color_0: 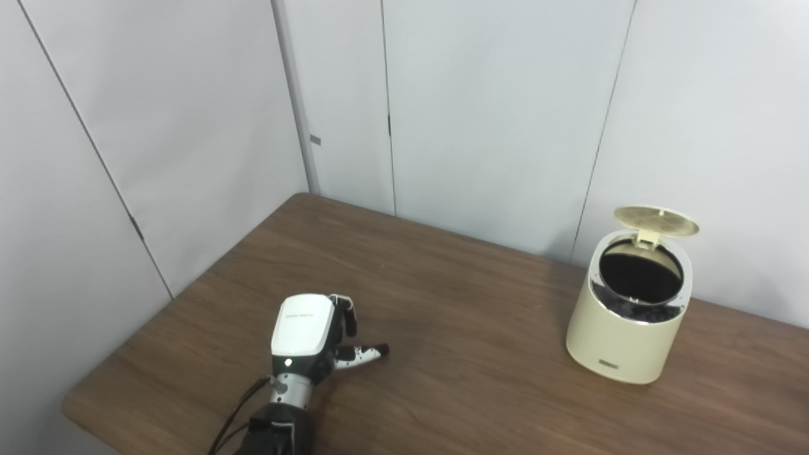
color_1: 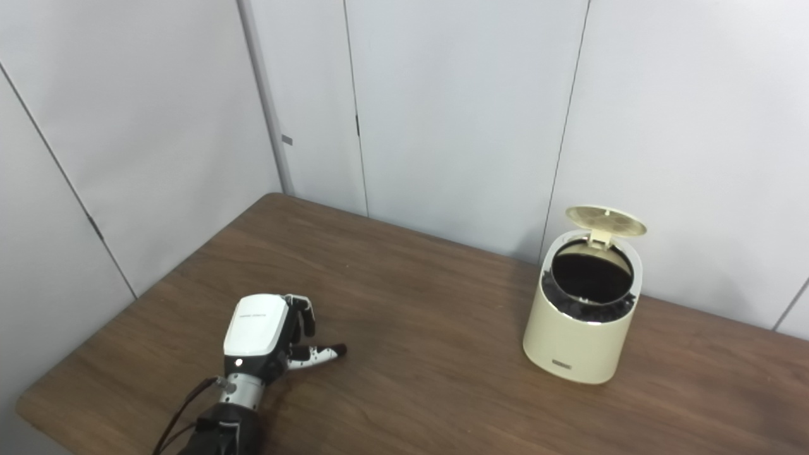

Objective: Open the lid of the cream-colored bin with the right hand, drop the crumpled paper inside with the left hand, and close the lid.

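Nearest the camera, the left arm enters from the bottom edge on the left side, a dark forearm with a cable running along it. Its left hand (color_0: 308, 335) rests low over the bench (color_0: 442, 379), white back plate uppermost. The fingers (color_0: 347, 313) are curled downward at the far side of the palm, and the thumb (color_0: 366, 354) sticks out to the right, its dark tip lying close to the wood. Whether anything is enclosed under the palm cannot be told; no crumpled paper is visible in either view.

The bench is brown wood grain with a rounded near-left corner. Its surface between the hand and the bin is bare.

Well apart from the hand, toward the far right, stands the cream-colored bin (color_0: 622, 338), upright, near the back edge of the bench. A small label plate sits low on its front wall. The lid (color_0: 656, 221) is raised, hinged at the rear of the rim and tilted back, its underside facing forward. The mouth is open and the interior is dark, with a dark liner showing at the rim. Contents cannot be made out.

Behind the bench are plain grey wall panels (color_0: 493, 114) with vertical seams.
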You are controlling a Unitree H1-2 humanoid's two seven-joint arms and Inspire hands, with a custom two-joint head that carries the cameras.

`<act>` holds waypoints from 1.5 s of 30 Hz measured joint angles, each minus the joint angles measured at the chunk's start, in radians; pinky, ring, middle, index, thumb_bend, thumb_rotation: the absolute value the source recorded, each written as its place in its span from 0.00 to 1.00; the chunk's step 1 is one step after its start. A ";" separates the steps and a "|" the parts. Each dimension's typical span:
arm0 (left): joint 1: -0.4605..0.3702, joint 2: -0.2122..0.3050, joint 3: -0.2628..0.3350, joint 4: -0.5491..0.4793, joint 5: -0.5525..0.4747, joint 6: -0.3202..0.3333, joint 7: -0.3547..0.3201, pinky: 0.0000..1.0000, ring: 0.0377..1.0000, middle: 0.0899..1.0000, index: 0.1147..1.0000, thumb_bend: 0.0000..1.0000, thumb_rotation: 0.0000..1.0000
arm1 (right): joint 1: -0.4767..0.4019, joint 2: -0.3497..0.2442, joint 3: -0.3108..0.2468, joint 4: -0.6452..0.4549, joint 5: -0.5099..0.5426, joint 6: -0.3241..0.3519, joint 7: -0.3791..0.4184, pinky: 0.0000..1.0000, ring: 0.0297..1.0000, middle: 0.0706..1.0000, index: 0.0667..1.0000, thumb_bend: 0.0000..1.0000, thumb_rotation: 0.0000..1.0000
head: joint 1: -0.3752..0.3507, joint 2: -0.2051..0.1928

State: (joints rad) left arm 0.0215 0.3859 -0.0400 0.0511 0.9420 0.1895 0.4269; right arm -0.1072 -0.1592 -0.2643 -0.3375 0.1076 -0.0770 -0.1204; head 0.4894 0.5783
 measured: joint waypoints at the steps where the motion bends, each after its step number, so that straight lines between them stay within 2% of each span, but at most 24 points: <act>1: 0.000 0.000 0.000 0.000 -0.001 -0.001 0.000 0.12 0.13 0.16 0.22 0.70 0.21 | 0.000 0.000 0.000 0.000 0.000 0.000 0.000 0.49 0.66 0.69 0.67 0.05 0.42 | 0.000 0.000; 9: 0.003 0.002 -0.003 0.000 -0.007 -0.033 0.017 0.11 0.12 0.14 0.18 0.68 0.22 | 0.000 -0.003 0.000 -0.004 -0.002 0.002 0.001 0.50 0.67 0.70 0.67 0.05 0.48 | 0.000 0.008; 13: 0.004 0.002 -0.003 0.000 -0.008 -0.057 0.044 0.11 0.12 0.13 0.18 0.67 0.21 | 0.001 -0.004 -0.002 -0.013 -0.002 0.027 0.000 0.50 0.67 0.70 0.68 0.07 0.49 | 0.000 0.008; 18: 0.005 0.002 -0.002 0.001 -0.008 -0.094 0.088 0.10 0.11 0.12 0.16 0.64 0.21 | 0.005 -0.004 -0.002 -0.014 0.006 0.031 0.003 0.49 0.66 0.69 0.67 0.06 0.46 | 0.000 0.008; 20: 0.006 0.002 -0.002 0.001 -0.007 -0.091 0.087 0.12 0.13 0.16 0.19 0.70 0.27 | 0.005 -0.004 -0.002 -0.014 0.006 0.031 0.004 0.49 0.66 0.69 0.67 0.06 0.45 | 0.000 0.008; 23: 0.006 0.002 0.000 0.001 -0.005 -0.085 0.083 0.19 0.21 0.25 0.30 0.86 0.37 | 0.005 -0.004 -0.002 -0.014 0.005 0.030 0.004 0.50 0.67 0.70 0.67 0.06 0.46 | 0.000 0.008; 26: 0.010 0.002 0.006 0.001 -0.017 -0.089 0.071 0.32 0.36 0.39 0.42 0.94 0.44 | 0.005 -0.005 -0.002 -0.014 0.003 0.030 0.005 0.50 0.67 0.70 0.68 0.05 0.49 | 0.000 0.006; 30: 0.020 0.012 0.011 -0.003 -0.041 -0.100 0.053 0.46 0.51 0.54 0.55 1.00 0.46 | 0.005 -0.005 -0.001 -0.014 -0.002 0.030 0.009 0.50 0.67 0.71 0.68 0.04 0.50 | 0.002 0.008; 35: 0.040 0.019 0.020 -0.021 -0.057 -0.102 0.020 0.49 0.55 0.58 0.59 1.00 0.44 | 0.006 -0.006 -0.004 -0.014 -0.001 0.030 0.013 0.50 0.67 0.70 0.68 0.06 0.52 | 0.003 0.009; 45: 0.070 0.021 0.036 -0.042 -0.077 -0.126 0.001 0.49 0.54 0.56 0.56 1.00 0.41 | 0.006 -0.006 -0.004 -0.014 -0.003 0.030 0.020 0.51 0.68 0.71 0.68 0.10 0.55 | 0.000 0.008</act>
State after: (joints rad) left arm 0.0917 0.4069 -0.0037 0.0095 0.8651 0.0630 0.4280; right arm -0.1008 -0.1655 -0.2680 -0.3516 0.1044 -0.0471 -0.1008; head 0.4893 0.5860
